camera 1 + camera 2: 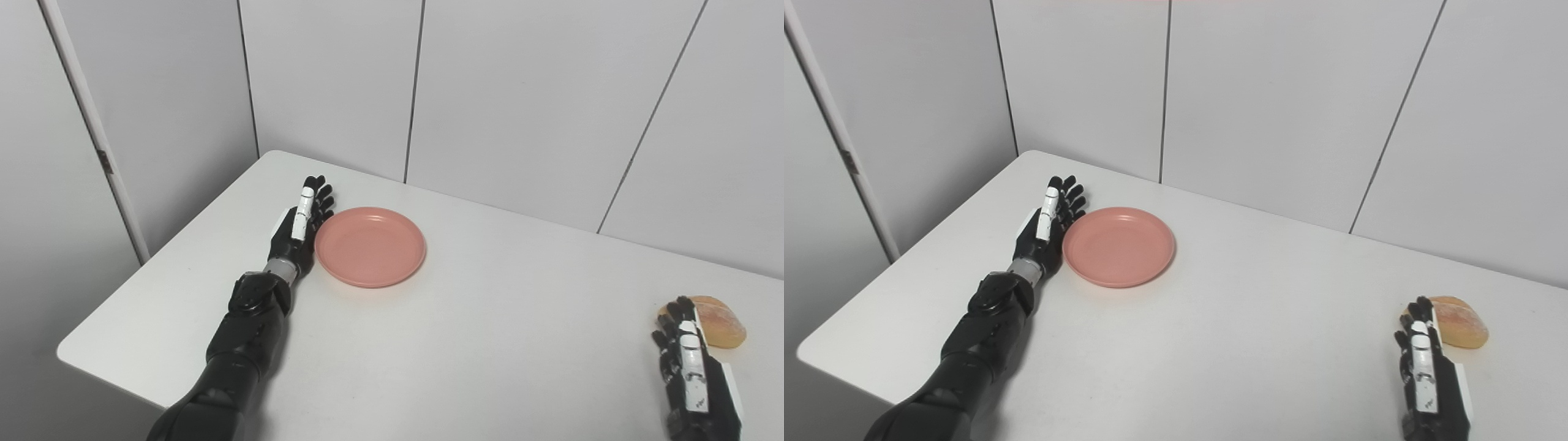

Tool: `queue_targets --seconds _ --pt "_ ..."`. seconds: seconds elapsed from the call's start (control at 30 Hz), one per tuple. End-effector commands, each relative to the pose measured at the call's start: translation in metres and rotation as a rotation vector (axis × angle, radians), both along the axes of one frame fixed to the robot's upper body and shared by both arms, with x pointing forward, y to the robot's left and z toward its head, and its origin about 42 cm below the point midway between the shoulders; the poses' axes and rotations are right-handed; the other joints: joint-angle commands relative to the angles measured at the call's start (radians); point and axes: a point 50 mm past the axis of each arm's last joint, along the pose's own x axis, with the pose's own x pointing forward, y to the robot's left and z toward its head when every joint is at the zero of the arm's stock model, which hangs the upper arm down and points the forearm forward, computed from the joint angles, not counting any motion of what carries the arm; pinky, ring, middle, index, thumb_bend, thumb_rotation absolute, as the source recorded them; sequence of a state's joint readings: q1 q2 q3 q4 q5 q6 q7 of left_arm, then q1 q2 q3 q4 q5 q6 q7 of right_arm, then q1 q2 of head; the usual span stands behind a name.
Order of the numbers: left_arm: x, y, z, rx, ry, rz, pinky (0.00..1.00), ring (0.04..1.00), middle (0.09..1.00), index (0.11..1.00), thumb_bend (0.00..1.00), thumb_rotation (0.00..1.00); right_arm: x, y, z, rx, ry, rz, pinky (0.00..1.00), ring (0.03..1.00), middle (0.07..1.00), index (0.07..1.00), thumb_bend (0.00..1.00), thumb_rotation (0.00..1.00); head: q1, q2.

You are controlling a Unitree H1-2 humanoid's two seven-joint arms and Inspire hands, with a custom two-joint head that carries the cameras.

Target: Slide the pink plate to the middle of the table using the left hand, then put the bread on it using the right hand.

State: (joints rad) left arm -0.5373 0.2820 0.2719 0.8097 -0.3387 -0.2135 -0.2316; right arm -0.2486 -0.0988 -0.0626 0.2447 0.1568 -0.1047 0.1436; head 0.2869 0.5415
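A round pink plate (370,245) lies flat on the white table (465,318), left of the middle. My left hand (300,223) rests edge-on against the plate's left rim, fingers straight and pointing away from me, holding nothing. A golden-brown bread roll (718,321) sits near the table's right side. My right hand (689,361) lies open just in front and left of the bread, its fingertips at the roll's near edge, nothing held.
Grey panelled walls (508,92) stand close behind the table's far edge. The table's left corner and front-left edge (92,361) lie near my left forearm (245,343).
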Motion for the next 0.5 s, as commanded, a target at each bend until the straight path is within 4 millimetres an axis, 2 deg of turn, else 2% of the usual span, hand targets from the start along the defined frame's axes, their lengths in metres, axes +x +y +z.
queue_targets --seconds 0.0,0.13,0.27,0.47 --pt "0.008 -0.014 0.009 -0.007 -0.028 -0.043 0.91 0.888 0.909 0.896 0.65 1.00 -0.001 0.006 -0.001 0.017 -0.033 0.003 1.00 1.000 1.000 1.000 0.49 0.94 -0.012 0.004" --pt "0.007 -0.021 0.009 -0.006 -0.025 -0.046 0.90 0.883 0.903 0.888 0.66 1.00 -0.001 0.007 0.000 0.011 -0.039 0.007 1.00 1.000 1.000 1.000 0.49 0.92 -0.032 0.008" --pt "0.005 -0.030 0.009 0.004 -0.034 -0.057 0.91 0.882 0.899 0.881 0.71 1.00 -0.002 0.009 0.000 -0.003 -0.039 0.003 1.00 1.000 1.000 1.000 0.49 0.95 -0.054 0.014" --pt "0.003 -0.039 0.010 -0.004 -0.043 -0.054 0.90 0.884 0.900 0.884 0.69 1.00 -0.004 0.016 0.000 0.001 -0.037 -0.004 1.00 1.000 1.000 1.000 0.55 0.93 -0.118 0.026"
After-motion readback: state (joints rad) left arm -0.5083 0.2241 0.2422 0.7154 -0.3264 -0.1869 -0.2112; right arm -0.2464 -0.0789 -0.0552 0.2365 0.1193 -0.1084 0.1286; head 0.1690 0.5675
